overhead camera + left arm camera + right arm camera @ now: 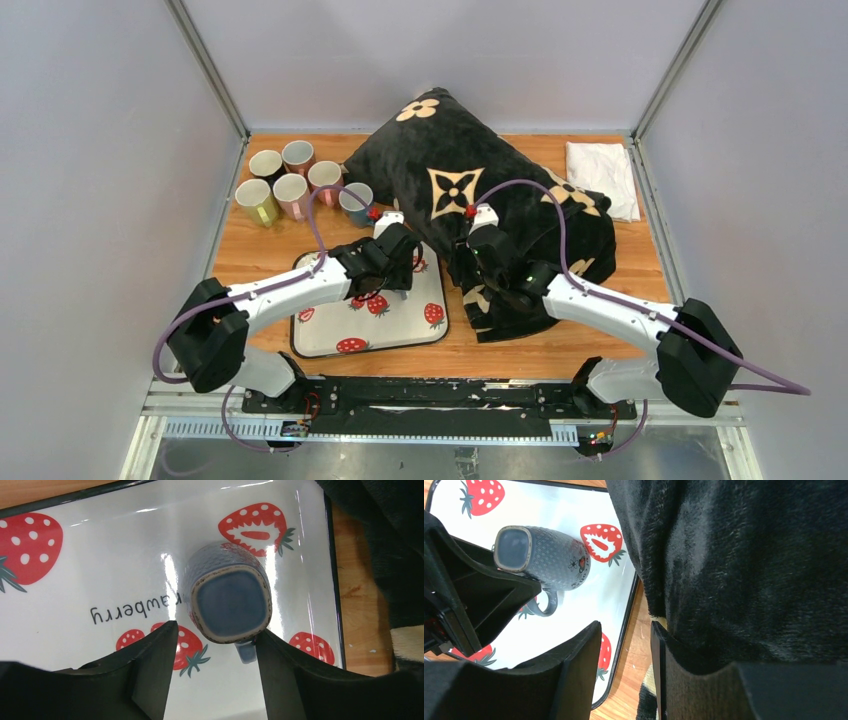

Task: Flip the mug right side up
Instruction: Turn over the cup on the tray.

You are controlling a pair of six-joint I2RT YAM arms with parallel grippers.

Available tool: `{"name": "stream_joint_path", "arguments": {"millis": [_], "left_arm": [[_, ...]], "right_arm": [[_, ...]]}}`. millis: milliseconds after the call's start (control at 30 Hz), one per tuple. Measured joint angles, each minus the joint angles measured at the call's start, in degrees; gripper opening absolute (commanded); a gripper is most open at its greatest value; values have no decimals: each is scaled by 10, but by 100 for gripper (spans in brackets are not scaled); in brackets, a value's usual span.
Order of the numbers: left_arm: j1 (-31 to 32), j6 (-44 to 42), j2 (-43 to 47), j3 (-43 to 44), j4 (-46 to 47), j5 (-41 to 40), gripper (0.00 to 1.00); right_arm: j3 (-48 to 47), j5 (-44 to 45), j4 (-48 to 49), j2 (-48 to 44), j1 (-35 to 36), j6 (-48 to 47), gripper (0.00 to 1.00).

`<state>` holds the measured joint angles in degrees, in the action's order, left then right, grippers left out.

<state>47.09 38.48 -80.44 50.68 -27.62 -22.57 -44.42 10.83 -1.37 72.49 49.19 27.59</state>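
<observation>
A blue-grey mug [230, 602] stands upside down on the strawberry tray [100, 570], base up, its handle [246, 652] pointing toward my left gripper. The left gripper [215, 642] is open beside the mug. Its fingers sit on either side of the handle, and the right finger is close to it. The right wrist view shows the mug [546, 560] with the left gripper's finger [479, 592] beside it. My right gripper [624, 627] is open and empty over the tray's right edge, its right finger against the black blanket [744, 565]. In the top view the left gripper [398, 260] hides the mug.
A black blanket with tan flower marks [470, 180] is heaped at the middle and right, touching the tray [400, 325]. Several upright mugs [290, 185] stand at the back left. A folded white cloth [603, 175] lies at the back right. The right gripper [480, 262] is at the blanket's edge.
</observation>
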Motion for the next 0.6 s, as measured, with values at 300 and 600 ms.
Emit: {"name": "stream_joint_path", "arguments": {"millis": [300,600], "left_arm": [[0,-9,-6,1,-8,-2,45],[-7,-12,-6,0,-7,3,39]], "right_arm": [[0,-9,0,13,-1,-1,45],[0,-17,0,13,-1,-1,45]]}}
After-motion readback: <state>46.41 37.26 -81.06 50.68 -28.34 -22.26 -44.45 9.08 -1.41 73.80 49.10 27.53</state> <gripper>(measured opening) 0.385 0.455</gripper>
